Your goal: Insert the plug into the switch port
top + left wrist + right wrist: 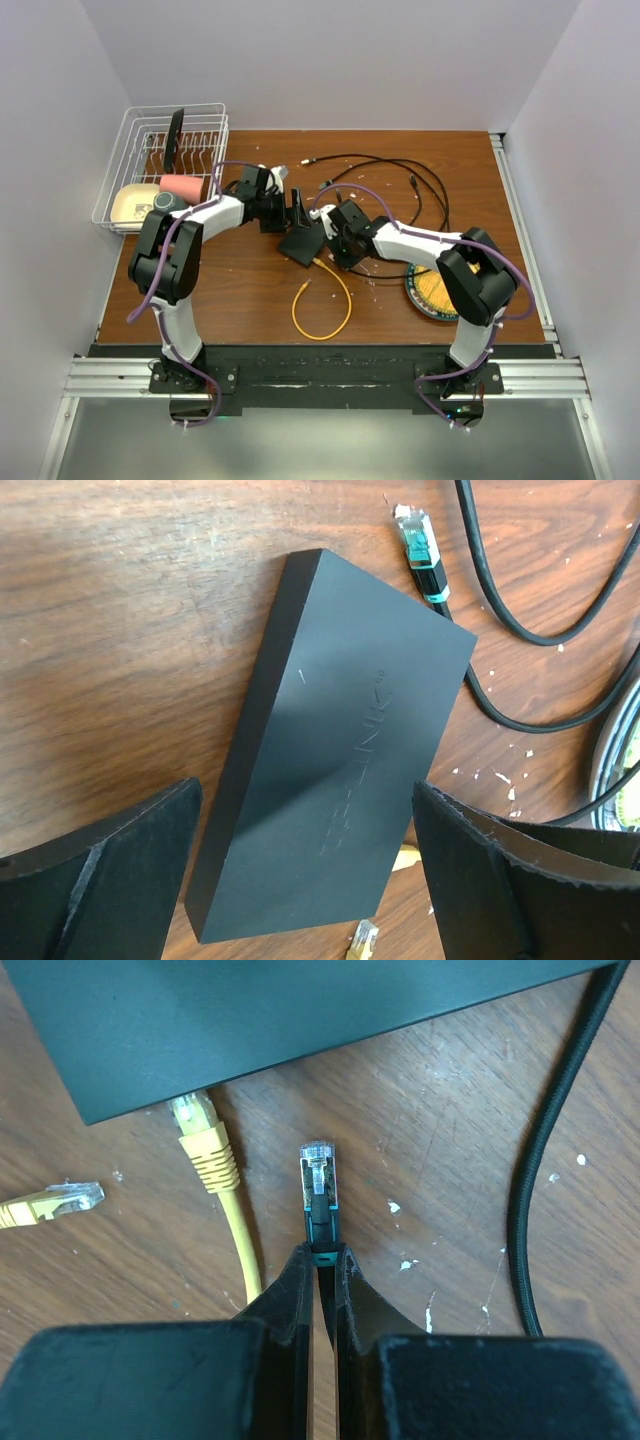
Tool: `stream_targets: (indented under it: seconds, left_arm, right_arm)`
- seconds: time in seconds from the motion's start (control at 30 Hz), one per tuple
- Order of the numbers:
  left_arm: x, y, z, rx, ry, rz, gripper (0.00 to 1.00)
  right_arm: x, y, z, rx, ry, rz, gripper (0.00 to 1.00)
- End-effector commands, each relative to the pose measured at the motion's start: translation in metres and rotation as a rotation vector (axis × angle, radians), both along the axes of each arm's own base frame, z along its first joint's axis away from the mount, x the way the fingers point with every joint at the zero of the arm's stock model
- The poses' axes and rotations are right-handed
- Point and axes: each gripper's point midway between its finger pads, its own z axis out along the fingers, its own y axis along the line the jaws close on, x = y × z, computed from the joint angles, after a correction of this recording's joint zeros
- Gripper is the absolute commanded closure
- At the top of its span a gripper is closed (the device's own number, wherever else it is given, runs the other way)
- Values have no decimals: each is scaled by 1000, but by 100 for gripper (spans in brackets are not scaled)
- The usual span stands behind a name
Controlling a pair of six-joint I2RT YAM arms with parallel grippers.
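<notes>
Top external view: two arms reach inward over a brown wooden table [250, 290] and meet near its middle. The switch [303, 243], a flat matte-black box, lies on the wood between them.

Left wrist view: the left gripper [307, 788] is spread wide, with one finger on each side of the switch, and holds nothing. Whether the fingers touch the box cannot be told.

Right wrist view: the right gripper [322, 1255] is pinched tight on the plug [319, 1185], a clear-tipped connector with a black and teal boot. The plug points at the switch's near edge but is apart from it, with bare wood between. Sockets on that edge are not visible. Just left of the plug, a yellow cable [215, 1175] has its connector tip at the switch's edge. A second yellow connector [60, 1200] lies loose further left. A black cable [545, 1160] runs along the right.

Seen from above, a white wire rack [135, 130] sits at the far left corner, and a round yellow-and-dark plate [425, 290] lies near the right arm.
</notes>
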Motion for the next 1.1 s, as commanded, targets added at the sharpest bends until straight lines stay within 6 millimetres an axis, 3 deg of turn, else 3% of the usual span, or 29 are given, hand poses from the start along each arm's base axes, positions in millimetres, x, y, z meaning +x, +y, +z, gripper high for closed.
stream_targets:
  seconds: [0.0,0.47,1.07]
  left_arm:
    - [1,-9,6,-55,-24,-16,9]
    - [-7,-11,-3,-74,4,-29,13]
    - [-13,-12,-11,-84,24,-43,20]
  right_arm:
    - [13,12,8,32,-40,-28,100]
    - [23,22,5,37,-41,-31,100]
    - [34,35,28,76,-78,-29,100]
